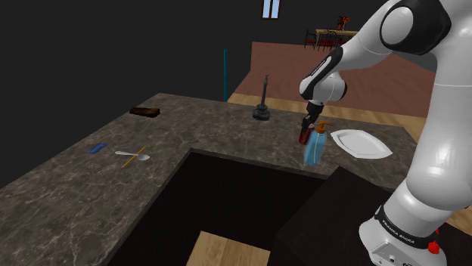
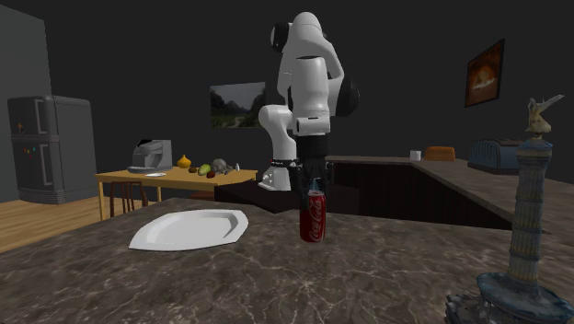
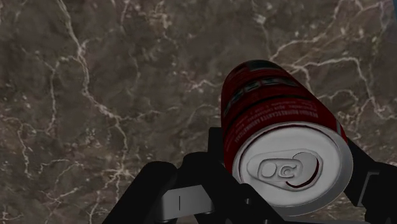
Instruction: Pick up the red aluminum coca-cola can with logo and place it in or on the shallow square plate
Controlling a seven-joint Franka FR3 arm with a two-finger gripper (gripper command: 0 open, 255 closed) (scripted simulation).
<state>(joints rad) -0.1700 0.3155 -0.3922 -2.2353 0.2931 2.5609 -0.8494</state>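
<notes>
Pincer (image 2: 312, 184) closed part-way and pinching the red cola can (image 2: 315, 217): one black finger (image 3: 216, 149) is pressed to each side just below the rim. The silver lid with its pull tab faces the wrist camera. Second exterior view, left to right: white square plate (image 2: 190, 230) flat on the dark marbled counter (image 2: 276, 285); can upright near the plate's right corner, not touching it; stone tower figurine (image 2: 526, 230) at the right edge, its base cut off. Cannot tell whether the can's foot rests on the counter or hangs just clear of it. Shoulder view: a blue pump bottle (image 1: 315, 148) covers only an edge of the can, and most of the red can shows beside it under the pincer. Arm: white links stacked upright behind, forearm and hand vertical, fingers pointing straight down over the can.
</notes>
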